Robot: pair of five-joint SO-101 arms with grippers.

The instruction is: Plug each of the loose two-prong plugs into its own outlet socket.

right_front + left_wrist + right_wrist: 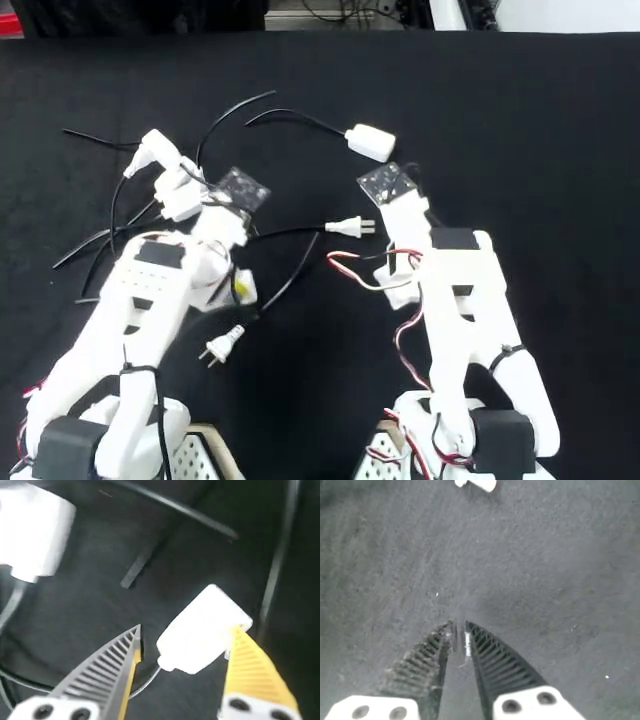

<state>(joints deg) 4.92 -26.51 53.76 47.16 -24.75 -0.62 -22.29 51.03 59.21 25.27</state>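
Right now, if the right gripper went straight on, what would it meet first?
Probably the white outlet socket ahead of the right gripper; the black cloth between them looks free, though depth is unclear.

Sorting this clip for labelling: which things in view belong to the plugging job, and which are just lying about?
Job:
two-prong plug
second plug, nearer the arms' bases
outlet socket
white cord-end block, between the fingers of the open left gripper
white cord end nearby

Lying about:
black cloth
perforated plates at the near edge
cables beyond the table
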